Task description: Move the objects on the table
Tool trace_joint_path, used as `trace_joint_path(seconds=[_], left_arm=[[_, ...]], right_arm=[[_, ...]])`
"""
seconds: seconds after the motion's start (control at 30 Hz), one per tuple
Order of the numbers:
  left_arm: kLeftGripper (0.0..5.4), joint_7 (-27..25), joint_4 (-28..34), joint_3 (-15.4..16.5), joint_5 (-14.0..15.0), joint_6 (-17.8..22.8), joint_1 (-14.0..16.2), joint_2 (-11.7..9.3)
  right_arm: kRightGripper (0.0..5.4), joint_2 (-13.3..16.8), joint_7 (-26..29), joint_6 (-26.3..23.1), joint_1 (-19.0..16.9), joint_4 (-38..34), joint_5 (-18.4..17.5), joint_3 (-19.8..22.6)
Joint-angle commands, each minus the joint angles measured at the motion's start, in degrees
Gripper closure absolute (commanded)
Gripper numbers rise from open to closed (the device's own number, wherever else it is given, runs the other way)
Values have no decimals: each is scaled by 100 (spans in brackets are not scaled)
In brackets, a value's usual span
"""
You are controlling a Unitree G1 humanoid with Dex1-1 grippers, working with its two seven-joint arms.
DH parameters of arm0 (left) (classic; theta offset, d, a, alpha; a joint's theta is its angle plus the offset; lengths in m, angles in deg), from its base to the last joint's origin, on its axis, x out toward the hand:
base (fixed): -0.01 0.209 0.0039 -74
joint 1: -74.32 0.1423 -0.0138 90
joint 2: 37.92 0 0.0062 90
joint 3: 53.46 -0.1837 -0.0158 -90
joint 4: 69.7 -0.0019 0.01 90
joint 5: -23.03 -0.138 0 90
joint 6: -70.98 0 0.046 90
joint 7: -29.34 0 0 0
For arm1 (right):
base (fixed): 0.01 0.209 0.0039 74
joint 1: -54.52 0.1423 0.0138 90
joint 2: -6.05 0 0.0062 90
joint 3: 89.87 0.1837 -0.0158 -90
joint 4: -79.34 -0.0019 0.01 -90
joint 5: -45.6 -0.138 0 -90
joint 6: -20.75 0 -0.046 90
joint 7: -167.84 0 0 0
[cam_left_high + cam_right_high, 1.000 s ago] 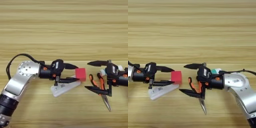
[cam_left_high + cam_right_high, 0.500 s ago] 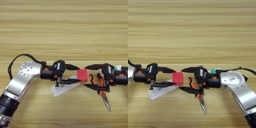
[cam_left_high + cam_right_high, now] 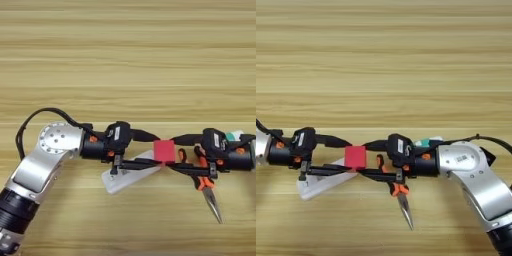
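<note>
Red cube [image 3: 164, 150] between two closed pincers, left pincer [image 3: 150, 148] and right pincer [image 3: 176, 154], above table [image 3: 128, 60].

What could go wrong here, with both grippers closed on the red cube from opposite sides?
The left gripper and right gripper meet nearly tip to tip around the red cube, so their fingers could collide, or pinch and knock the cube away. The cube sits over the end of a white flat piece, which may shift under a push. The orange-handled pliers lie right beneath the right gripper and could get dragged along.
</note>
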Motion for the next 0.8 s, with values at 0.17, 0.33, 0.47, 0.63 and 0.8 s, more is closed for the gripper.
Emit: trace_joint_path(seconds=[0.17, 0.33, 0.47, 0.63, 0.8], left_arm=[[316, 72, 32, -10, -45, -72, -134, 26], [316, 86, 23, -17, -58, -70, -145, 40], [316, 99, 5, -24, -76, -83, -154, 57], [251, 171, -38, -30, -129, -95, -172, 107], [201, 196, -66, -33, -157, -122, -177, 126]], right_arm=[[302, -26, 60, 41, 71, -41, 22, -84], [302, -21, 69, 24, 60, -88, 7, -96], [302, -7, 85, 12, 47, -126, -14, -98], [311, -4, 96, 13, 34, -134, -29, -107], [311, -2, 100, 25, 33, -126, -33, -111]])
